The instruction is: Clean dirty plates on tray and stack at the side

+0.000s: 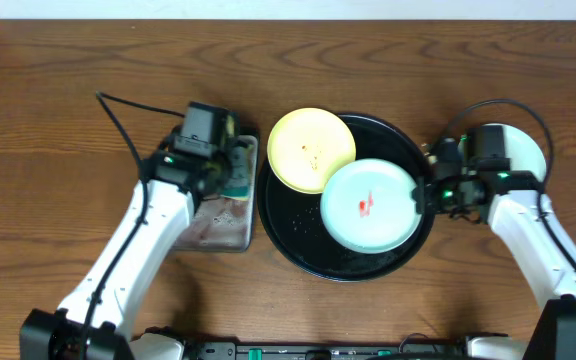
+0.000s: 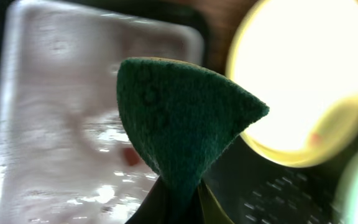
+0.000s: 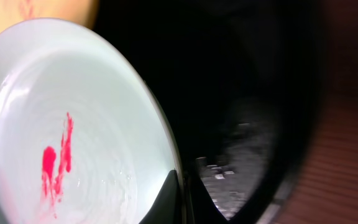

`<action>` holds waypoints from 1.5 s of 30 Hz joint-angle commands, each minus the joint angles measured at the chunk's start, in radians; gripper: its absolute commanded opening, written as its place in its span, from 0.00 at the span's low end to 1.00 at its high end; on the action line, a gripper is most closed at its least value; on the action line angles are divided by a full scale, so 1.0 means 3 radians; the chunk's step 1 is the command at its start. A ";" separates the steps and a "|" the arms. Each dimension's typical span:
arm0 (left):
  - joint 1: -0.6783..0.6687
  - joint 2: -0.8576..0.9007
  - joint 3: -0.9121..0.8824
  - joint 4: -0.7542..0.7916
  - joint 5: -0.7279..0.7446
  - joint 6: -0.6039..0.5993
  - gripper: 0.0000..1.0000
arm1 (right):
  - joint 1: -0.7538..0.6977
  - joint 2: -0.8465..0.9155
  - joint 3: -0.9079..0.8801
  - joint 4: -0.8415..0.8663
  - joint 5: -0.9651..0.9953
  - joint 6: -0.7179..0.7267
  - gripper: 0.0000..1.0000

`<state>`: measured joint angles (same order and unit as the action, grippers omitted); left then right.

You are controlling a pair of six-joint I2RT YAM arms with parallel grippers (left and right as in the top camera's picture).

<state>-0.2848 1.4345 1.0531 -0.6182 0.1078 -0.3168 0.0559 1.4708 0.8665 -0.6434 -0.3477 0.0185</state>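
Our green plate (image 1: 371, 205), round and face up with a red smear, is held up over the right half of the black tray (image 1: 298, 240). Our right fingers (image 1: 423, 196) clench its right edge. The yellow plate (image 1: 311, 150) overlaps the tray's far-left rim. Our left fingers (image 1: 230, 172) grip a sponge (image 2: 179, 118) above the grey tray (image 1: 223, 225) on the bench (image 1: 48, 120).

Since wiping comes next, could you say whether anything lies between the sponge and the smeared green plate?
Only the yellow plate, at the tray's upper left, edges into the path from sponge to green plate; nothing else visible.
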 commanded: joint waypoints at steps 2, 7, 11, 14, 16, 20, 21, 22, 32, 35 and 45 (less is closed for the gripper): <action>-0.0462 0.0005 -0.0032 0.0032 0.0123 -0.0056 0.07 | 0.0318 0.0006 -0.0066 -0.0003 0.0123 0.0120 0.01; -0.0604 0.0069 -0.0032 -0.0032 -0.0551 -0.0161 0.07 | 0.0401 0.0008 -0.0094 -0.0008 0.0379 0.0175 0.01; -0.0334 0.0069 -0.0032 -0.0006 -0.0687 -0.0170 0.08 | 0.0406 0.0008 -0.0094 -0.0010 0.0380 0.0186 0.01; -0.0017 0.0086 -0.0032 -0.0003 -0.0687 -0.0169 0.07 | 0.0406 0.0008 -0.0094 -0.0015 0.0383 0.0186 0.01; 0.0163 0.0145 -0.0032 0.0017 -0.0665 -0.0168 0.07 | 0.0406 0.0008 -0.0094 -0.0010 0.0383 0.0187 0.01; 0.0354 0.0477 -0.0032 0.0023 -0.0458 -0.0118 0.07 | 0.0406 0.0008 -0.0094 -0.0009 0.0381 0.0187 0.01; 0.0352 0.0556 -0.0032 0.0036 -0.0460 -0.0117 0.07 | 0.0406 0.0008 -0.0094 -0.0011 0.0381 0.0187 0.01; 0.0354 0.0640 -0.0032 0.0053 -0.0460 -0.0117 0.08 | 0.0406 0.0008 -0.0094 -0.0013 0.0378 0.0187 0.01; 0.0354 0.1152 -0.0032 0.0146 -0.0462 -0.0117 0.09 | 0.0403 0.0008 -0.0094 -0.0009 0.0371 0.0186 0.01; 0.0354 0.1176 -0.0032 0.0146 -0.0460 -0.0117 0.10 | 0.0412 0.0006 -0.0094 -0.0004 0.0370 0.0223 0.01; 0.0354 0.0524 0.0092 0.0168 -0.0393 0.0070 0.07 | 0.0404 0.0006 -0.0094 0.0004 0.0373 0.0235 0.01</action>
<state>-0.1802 1.7012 1.0531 -0.5861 -0.0196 -0.3275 0.1688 1.4708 0.8417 -0.6453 -0.2306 0.0719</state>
